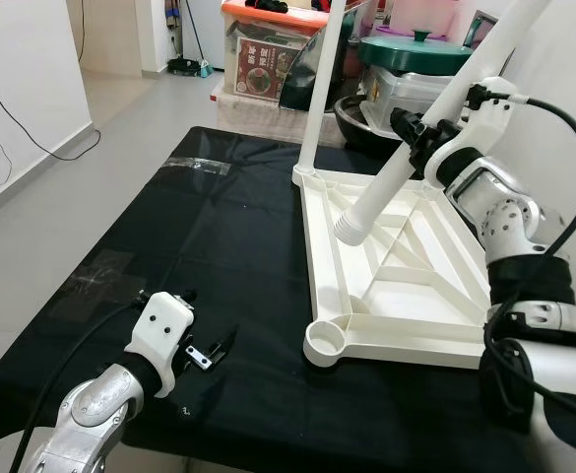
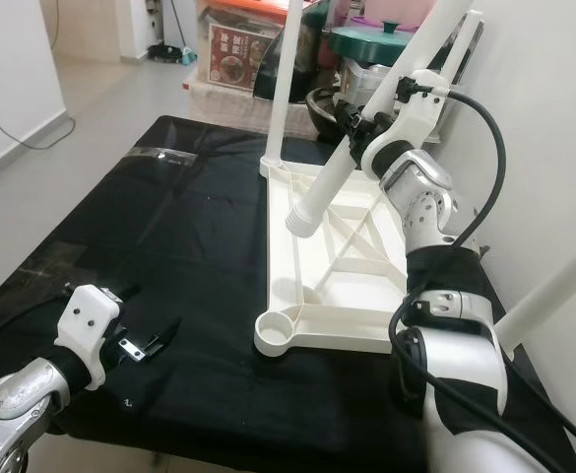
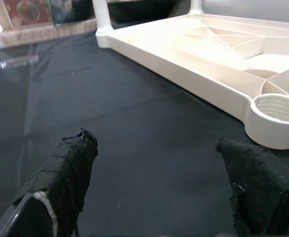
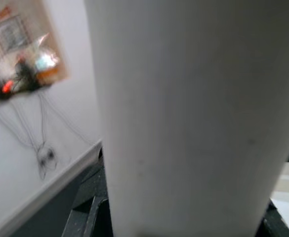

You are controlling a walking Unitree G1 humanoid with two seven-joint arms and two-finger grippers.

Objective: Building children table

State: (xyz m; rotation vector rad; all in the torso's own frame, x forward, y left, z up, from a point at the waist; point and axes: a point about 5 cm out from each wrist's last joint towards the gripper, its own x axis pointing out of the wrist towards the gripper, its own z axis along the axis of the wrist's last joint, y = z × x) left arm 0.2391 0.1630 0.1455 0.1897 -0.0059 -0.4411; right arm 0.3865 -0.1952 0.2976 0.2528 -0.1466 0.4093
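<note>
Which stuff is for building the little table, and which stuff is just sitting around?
For the table:
- upside-down white tabletop
- white leg held in the right hand
- leg already standing at the far corner
- empty corner socket

Just lying about:
- green-lidded pot
- clear storage box
- black cloth

Right gripper (image 1: pixel 413 140) raised, fingers clamped; left gripper (image 1: pixel 214 350) low, fingers spread.

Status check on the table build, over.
Right gripper shut on white leg, held tilted above upturned tabletop. Left gripper open, low over black cloth. Near corner socket empty, unobstructed.
</note>
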